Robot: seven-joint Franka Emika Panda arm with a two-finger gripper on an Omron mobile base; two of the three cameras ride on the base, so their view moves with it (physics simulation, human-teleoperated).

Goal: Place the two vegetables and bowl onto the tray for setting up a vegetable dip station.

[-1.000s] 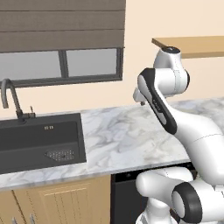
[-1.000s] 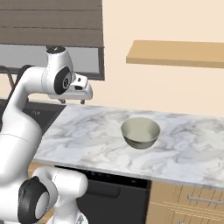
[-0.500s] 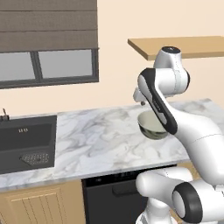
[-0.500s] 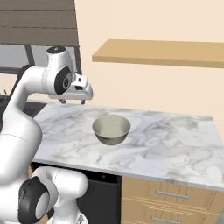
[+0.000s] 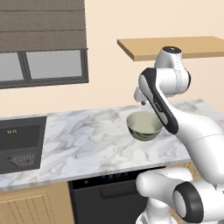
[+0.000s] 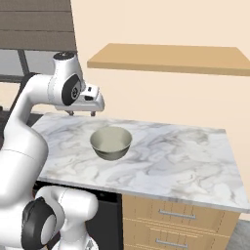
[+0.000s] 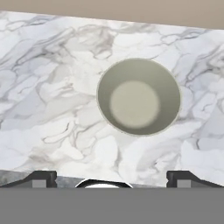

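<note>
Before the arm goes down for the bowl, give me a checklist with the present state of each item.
1. Bowl upright on the counter, nothing inside it: ok.
2. Hand raised above the counter, apart from the bowl: ok.
3. Fingers spread wide, nothing between them: ok.
4. Bowl near the middle of the hand view, slightly off to one side: ok.
5. Tray to put it on, located: cannot tell.
6. Carrot and cucumber, located: cannot tell.

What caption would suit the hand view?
Looking down past the open claw at an empty bowl on the marble counter.
</note>
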